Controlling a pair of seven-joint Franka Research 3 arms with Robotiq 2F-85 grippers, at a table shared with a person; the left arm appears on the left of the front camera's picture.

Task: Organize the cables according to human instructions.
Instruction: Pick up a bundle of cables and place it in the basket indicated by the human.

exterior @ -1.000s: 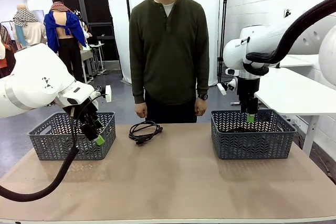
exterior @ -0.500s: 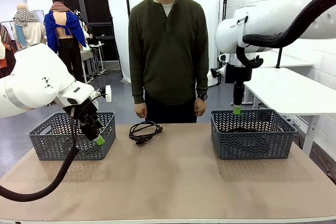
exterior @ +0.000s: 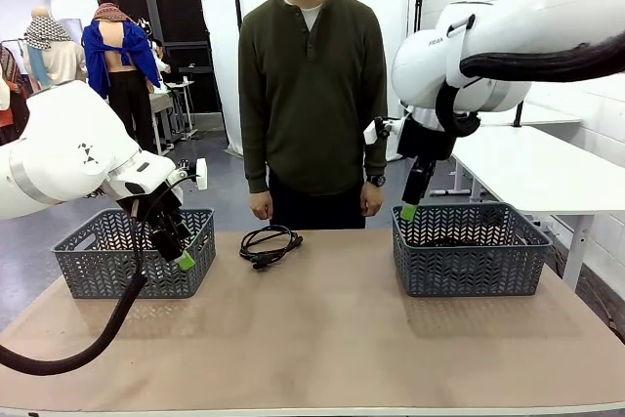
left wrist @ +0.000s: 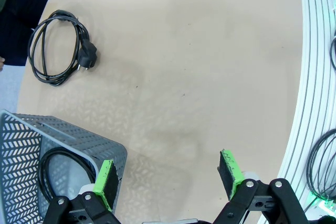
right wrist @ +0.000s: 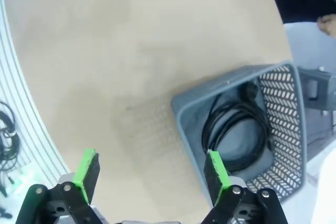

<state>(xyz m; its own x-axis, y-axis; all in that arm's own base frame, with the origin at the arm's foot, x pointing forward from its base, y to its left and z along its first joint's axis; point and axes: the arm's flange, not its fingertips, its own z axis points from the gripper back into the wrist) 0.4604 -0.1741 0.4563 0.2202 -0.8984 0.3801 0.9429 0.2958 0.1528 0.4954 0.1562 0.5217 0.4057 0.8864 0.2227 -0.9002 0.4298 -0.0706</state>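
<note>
The basket (left wrist: 79, 142) runs off-frame, its cable (left wrist: 43, 177) partly hidden.

No text is showing clearly enough to read. A tiny dark print (exterior: 433, 41) is sitting on the right arm's white housing (exterior: 488, 46), too small to make out; a small dark emblem (exterior: 88, 154) is marking the left arm's shell (exterior: 54, 134), with no legible letters.

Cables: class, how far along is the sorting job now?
Done: a cable lies in the right basket, a second cable in the left basket. In hand: nothing; left gripper and right gripper are open, empty. Left: one coiled cable on the table before the person.
</note>
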